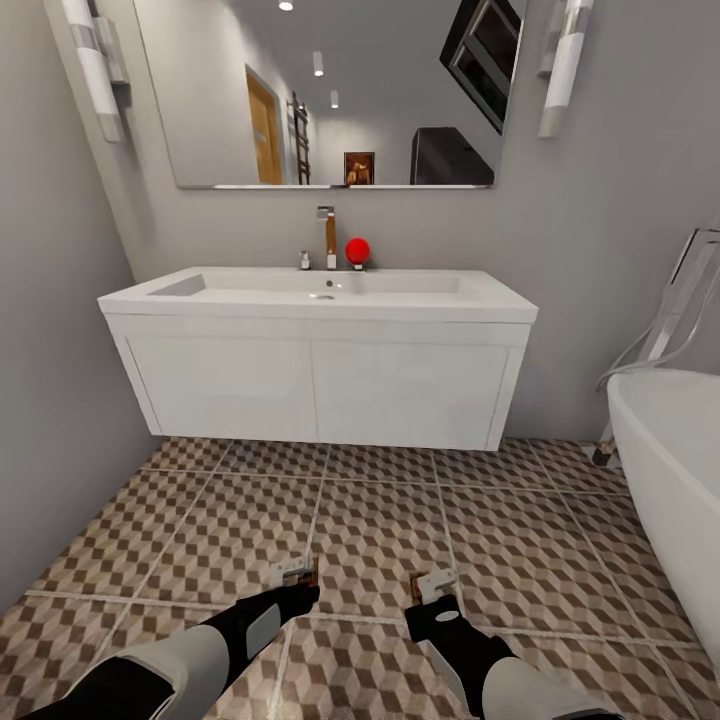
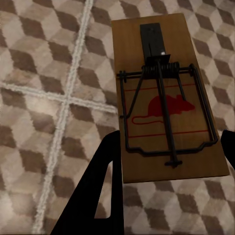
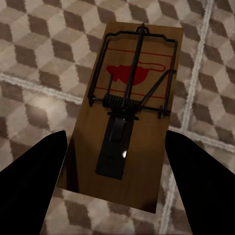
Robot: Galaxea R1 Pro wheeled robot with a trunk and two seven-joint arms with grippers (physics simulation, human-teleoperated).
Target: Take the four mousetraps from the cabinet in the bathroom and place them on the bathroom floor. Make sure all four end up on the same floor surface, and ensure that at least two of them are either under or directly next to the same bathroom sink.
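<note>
I hold one mousetrap in each hand above the bathroom floor (image 1: 380,510), in front of the white sink (image 1: 400,292). My left gripper (image 1: 300,592) is shut on a tan mousetrap (image 1: 297,572). In the left wrist view that mousetrap (image 2: 161,68), with black wire and a red mouse mark, sits between the fingers of the left gripper (image 2: 171,142). My right gripper (image 1: 436,603) is shut on a second mousetrap (image 1: 438,582). The right wrist view shows this mousetrap (image 3: 139,54) gripped by its long edges in the right gripper (image 3: 115,139). The cabinet and the other mousetraps are out of view.
A white bathtub (image 1: 668,450) stands at the right, and a grey wall (image 1: 50,400) closes the left side. A chrome tap (image 1: 328,240) and a red ball (image 1: 357,250) sit on the basin's back edge. There is open space under the wall-hung basin.
</note>
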